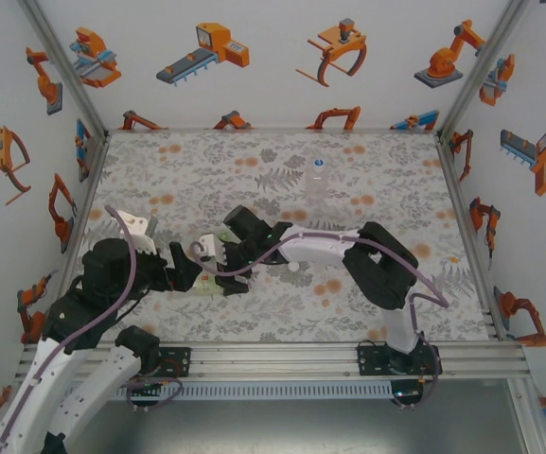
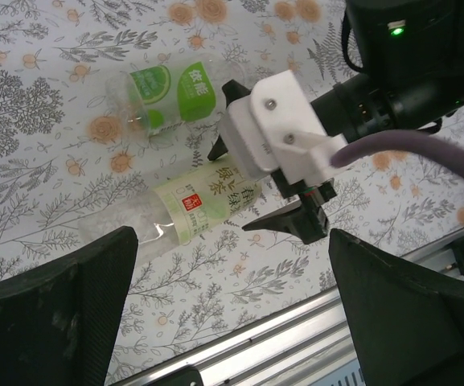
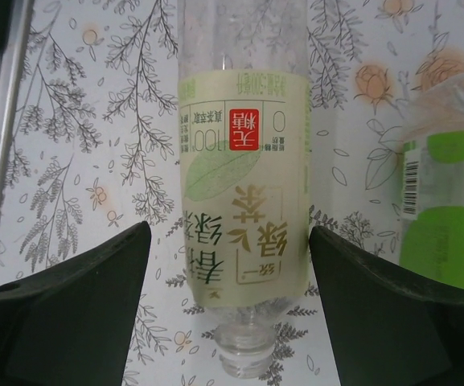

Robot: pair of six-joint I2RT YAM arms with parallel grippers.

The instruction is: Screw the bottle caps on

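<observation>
The pale yellow-green labelled bottle point(image 3: 244, 193) lies on the table with its bare, uncapped neck point(image 3: 244, 354) towards the right wrist camera. My right gripper point(image 3: 230, 233) is open and straddles it, with a gap on one side only. In the left wrist view this bottle point(image 2: 203, 201) lies under the right gripper's white block point(image 2: 276, 137). The green-labelled bottle point(image 2: 175, 95) lies beside it. My left gripper point(image 2: 232, 305) is open over bare table, short of both bottles. An unlabelled bottle point(image 1: 317, 177) stands upright at the back. A small white round thing, perhaps a cap point(image 1: 294, 268), lies by the right arm.
The aluminium rail point(image 2: 296, 322) of the table's near edge runs just under the left gripper. The right arm point(image 1: 377, 265) reaches leftward across the middle of the table. Printed walls close the table on three sides.
</observation>
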